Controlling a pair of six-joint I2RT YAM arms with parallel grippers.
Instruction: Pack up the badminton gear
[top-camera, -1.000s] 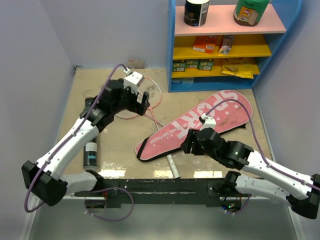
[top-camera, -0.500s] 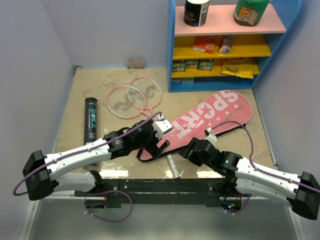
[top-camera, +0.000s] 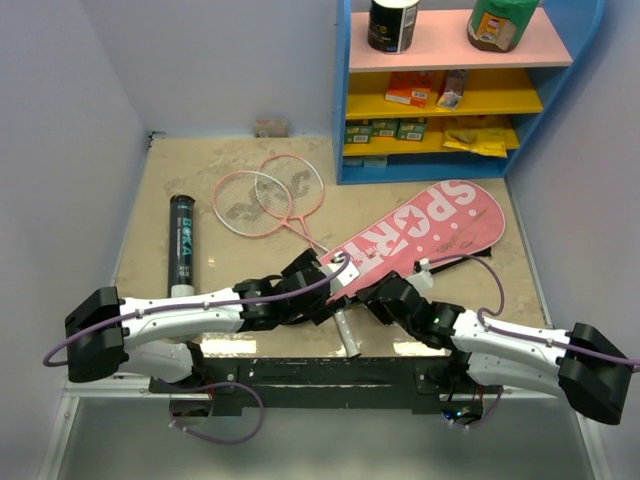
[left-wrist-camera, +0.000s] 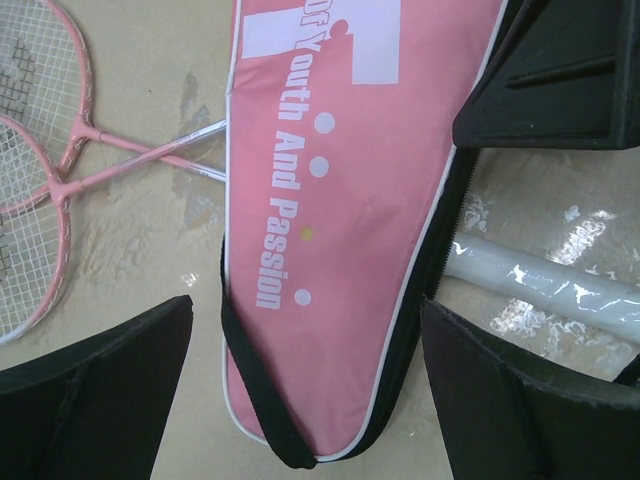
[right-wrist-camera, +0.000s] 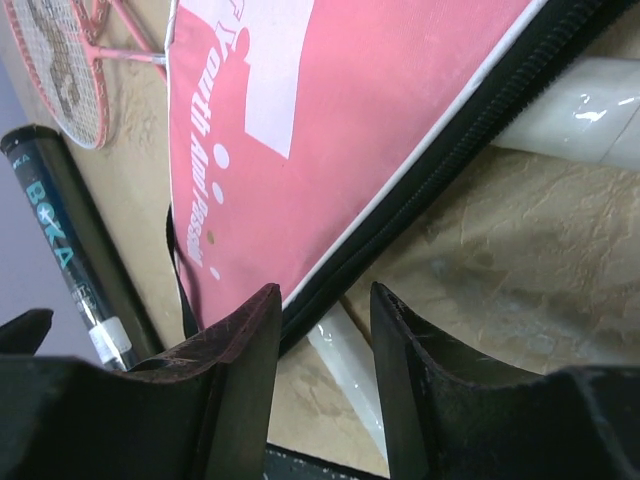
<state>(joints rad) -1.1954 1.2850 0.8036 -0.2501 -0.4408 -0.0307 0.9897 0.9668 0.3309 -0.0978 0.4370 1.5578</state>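
Note:
The pink bag (top-camera: 420, 235) lettered "SPORT" lies flat on the table, its narrow end towards the arms. My left gripper (top-camera: 322, 292) hangs open over that narrow end. In the left wrist view the bag (left-wrist-camera: 330, 200) with its black strap lies between the wide-spread fingers (left-wrist-camera: 100, 390), touching neither. My right gripper (top-camera: 372, 290) is low at the bag's near edge. In the right wrist view its jaws (right-wrist-camera: 322, 340) stand partly apart, with the black zipper edge (right-wrist-camera: 420, 190) just beyond the tips. Two pink rackets (top-camera: 265, 195) lie crossed at the back, the black tube (top-camera: 182, 245) at the left.
A blue shelf unit (top-camera: 450, 90) with boxes and jars stands at the back right. A white rod (top-camera: 345, 330) lies on the table beside the bag's narrow end, under both grippers. Walls close in the left and right sides.
My left arm swung from above the rackets down to the bag's narrow end. The right gripper sank lower at the bag's near edge, and its jaws narrowed.

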